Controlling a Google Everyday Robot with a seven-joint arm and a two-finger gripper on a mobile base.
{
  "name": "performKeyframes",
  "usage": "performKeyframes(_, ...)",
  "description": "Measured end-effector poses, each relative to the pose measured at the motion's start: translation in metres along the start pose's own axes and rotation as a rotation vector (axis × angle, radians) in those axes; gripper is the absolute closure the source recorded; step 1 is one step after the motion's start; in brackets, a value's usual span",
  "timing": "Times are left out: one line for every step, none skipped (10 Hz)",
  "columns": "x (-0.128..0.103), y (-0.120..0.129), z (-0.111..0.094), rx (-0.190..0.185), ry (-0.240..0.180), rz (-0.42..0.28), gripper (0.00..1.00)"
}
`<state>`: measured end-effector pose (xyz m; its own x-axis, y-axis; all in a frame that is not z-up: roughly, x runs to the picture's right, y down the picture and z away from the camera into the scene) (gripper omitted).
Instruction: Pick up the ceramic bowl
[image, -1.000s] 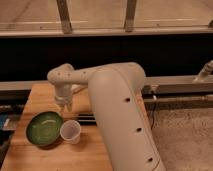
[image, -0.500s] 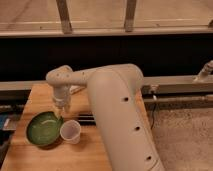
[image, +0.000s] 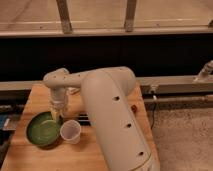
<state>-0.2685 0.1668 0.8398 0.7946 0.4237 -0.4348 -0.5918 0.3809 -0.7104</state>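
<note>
Wooden table (image: 115, 157), warm brown top, set before a long dark wall panel with a pale rail running behind it; grey gritty floor off the table's right edge.

Ceramic bowl (image: 42, 131): green, glossy, darker rim, sits near the table's left edge, toward the front. Empty as far as visible. Small white cup (image: 70, 131) stands upright just beside the bowl's right rim, maybe touching; cannot tell.

Arm (image: 112, 115): bulky white link crosses the table middle and front right, bends back to a wrist over the left half.

Gripper (image: 55, 116): points down, tip over the bowl's far-right rim. The fingers are partly open; they blur into the rim.

Change: a second ago the gripper hung higher, above and behind the bowl, clear gap under it. Half a second ago it was lower. Now the tip meets or overlaps the rim line. Bowl and cup have not shifted over that span.

Reading: the descent looks nearly finished, a rim grasp set up on the far-right side. Lift not begun; bowl flat on the wood.

Risk, as judged: cup stands close to the grasp point, so a sideways drift or a tilting bowl could knock it. Glossy rim may slip in a pinch.
</note>
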Motion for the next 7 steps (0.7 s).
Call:
performKeyframes(-0.0013, 0.0032, 0.0046, -0.007, 0.012, -0.006, 0.62)
performKeyframes(-0.0008, 0.0028, 0.0082, -0.01, 0.027, -0.009, 0.73)
performKeyframes(-0.0006, 0.0025, 0.0094, -0.012, 0.033, -0.011, 0.81)
performKeyframes(0.0007, 0.0005, 0.0113, -0.014, 0.04, -0.01, 0.93)
performKeyframes(0.0008, 0.001, 0.0121, -0.019, 0.046, -0.01, 0.99)
performKeyframes(0.0015, 0.0003, 0.0131, -0.022, 0.054, -0.009, 1.0)
performKeyframes(0.001, 0.0005, 0.0115, -0.021, 0.05, -0.007, 1.0)
